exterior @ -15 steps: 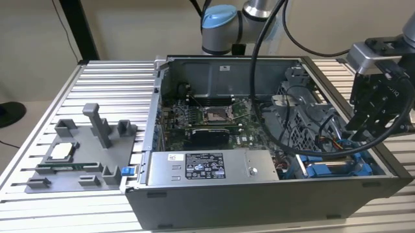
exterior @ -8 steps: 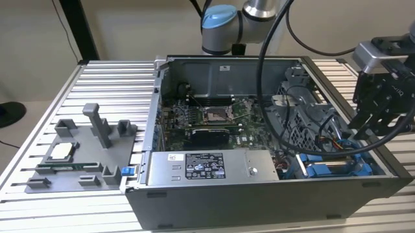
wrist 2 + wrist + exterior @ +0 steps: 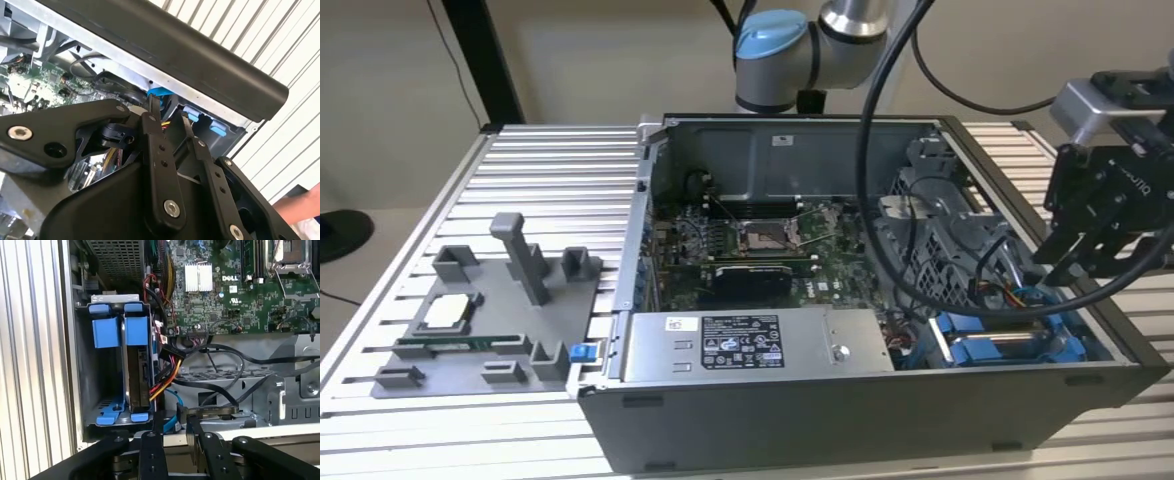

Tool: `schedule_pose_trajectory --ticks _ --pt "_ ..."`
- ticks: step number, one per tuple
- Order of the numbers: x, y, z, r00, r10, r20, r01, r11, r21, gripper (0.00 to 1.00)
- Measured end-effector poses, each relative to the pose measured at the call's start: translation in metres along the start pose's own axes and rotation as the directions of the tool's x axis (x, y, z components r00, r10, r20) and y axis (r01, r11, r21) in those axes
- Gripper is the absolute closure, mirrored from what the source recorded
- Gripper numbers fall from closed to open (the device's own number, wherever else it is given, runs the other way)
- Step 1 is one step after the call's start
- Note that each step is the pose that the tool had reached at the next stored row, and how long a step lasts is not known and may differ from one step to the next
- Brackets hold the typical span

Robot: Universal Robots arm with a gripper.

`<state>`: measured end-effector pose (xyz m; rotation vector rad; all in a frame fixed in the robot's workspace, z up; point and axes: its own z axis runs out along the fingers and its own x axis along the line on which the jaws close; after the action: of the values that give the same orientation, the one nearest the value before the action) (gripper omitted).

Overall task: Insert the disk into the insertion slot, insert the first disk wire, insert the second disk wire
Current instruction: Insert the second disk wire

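The disk (image 3: 136, 371) sits in the insertion slot (image 3: 90, 385), at the computer case's (image 3: 854, 425) four o'clock corner in the exterior view. The end effector (image 3: 1074, 262) hangs above; its grip I cannot tell. Wire-plugging seems in hand, demanding fine alignment.

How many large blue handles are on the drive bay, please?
2. In the first wrist view they sit side by side at one end of the insertion slot: one handle farther from the motherboard, the other handle nearer it.

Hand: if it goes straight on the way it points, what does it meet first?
Probably the blue cable just ahead of the hand, beside the drive bay; depth is unclear.
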<state>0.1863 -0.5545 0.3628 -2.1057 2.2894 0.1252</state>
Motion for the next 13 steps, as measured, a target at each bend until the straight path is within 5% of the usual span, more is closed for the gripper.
schedule_pose_trajectory --ticks 2,8,13 --pt "-0.0003 -0.0002 0.0003 1.0000 0.003 -0.0022 -0.003 0.9996 -0.0267 0.00" --pt "-0.0016 -0.0082 0.0014 0.9999 0.007 0.0087 -0.007 0.9995 -0.0312 0.00" --pt "-0.0023 -0.0152 0.0059 0.9999 0.009 0.0067 -0.009 0.9984 -0.0552 0.00"
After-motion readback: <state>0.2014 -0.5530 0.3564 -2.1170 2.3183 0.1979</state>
